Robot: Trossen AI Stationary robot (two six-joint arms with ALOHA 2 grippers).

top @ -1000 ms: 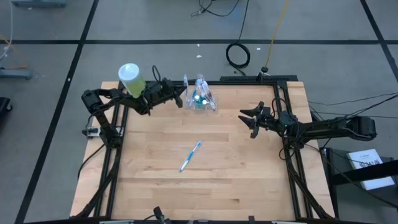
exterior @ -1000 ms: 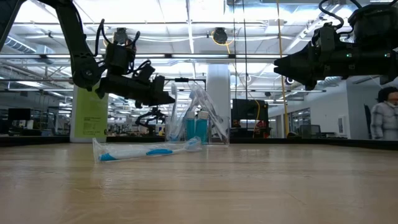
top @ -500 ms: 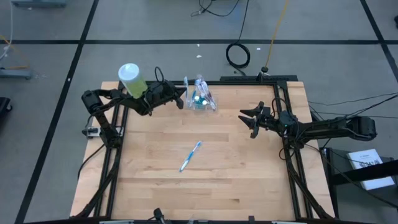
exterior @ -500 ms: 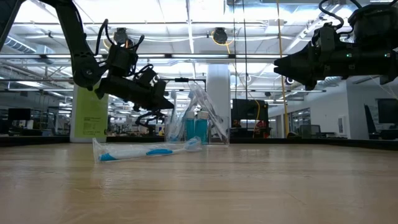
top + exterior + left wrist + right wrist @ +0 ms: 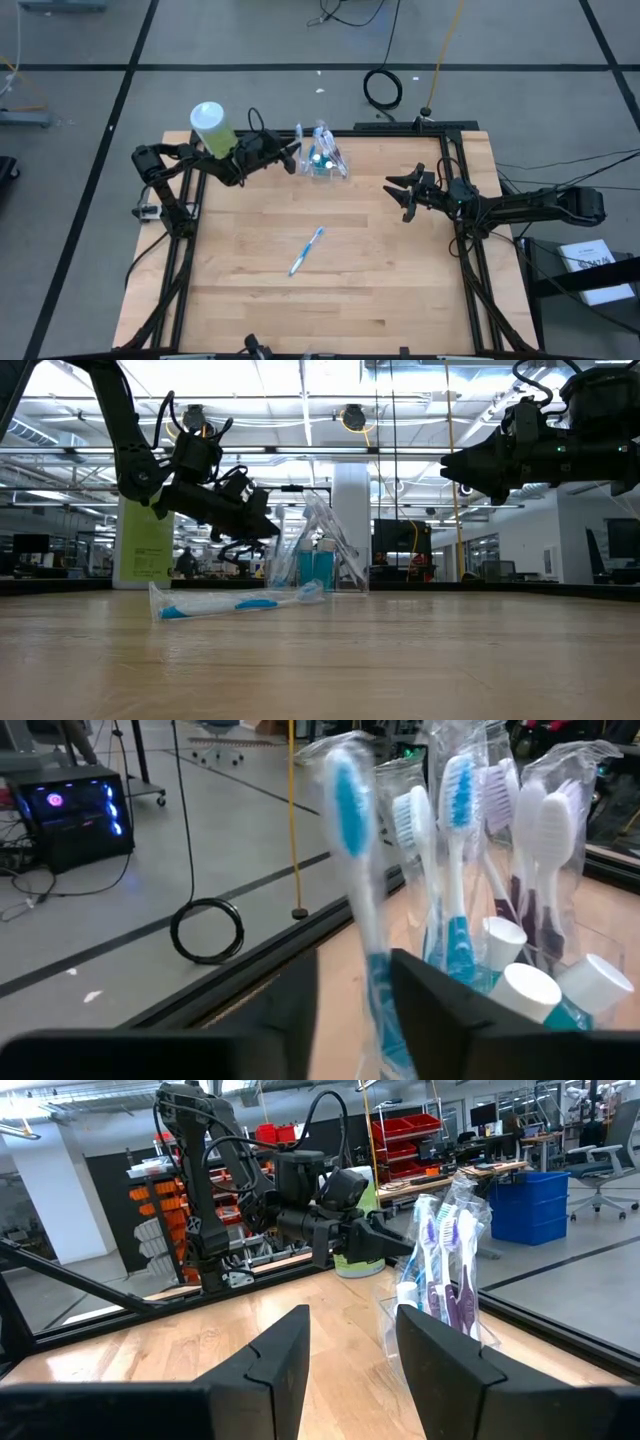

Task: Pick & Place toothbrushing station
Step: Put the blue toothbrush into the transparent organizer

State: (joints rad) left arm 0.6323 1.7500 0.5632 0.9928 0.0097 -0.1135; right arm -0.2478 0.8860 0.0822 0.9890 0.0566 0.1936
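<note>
Letting go, left gripper (image 5: 290, 156): it is at the far side of the table (image 5: 240, 300), just beside the clear cup (image 5: 322, 165). In the left wrist view its two dark fingers (image 5: 440, 1010) stand apart, with a wrapped blue toothbrush (image 5: 352, 840) in the gap between them. I cannot tell if the fingers still touch it.

Clear cup: it stands upright near the far edge of the table, around the middle. It holds several wrapped toothbrushes, blue, white and purple, and small tubes with white caps (image 5: 525, 992).

Loose toothbrush (image 5: 306, 250): a blue and white one in a clear wrapper lies flat near the middle of the table, well apart from the cup and from both grippers.

Green bottle (image 5: 212, 128): light green with a white cap, it is at the far left corner, behind the left arm.

Right gripper (image 5: 396, 189): it hangs above the right part of the table, pointing toward the cup, well apart from it. Its fingers (image 5: 440, 1370) are spread and hold nothing.
</note>
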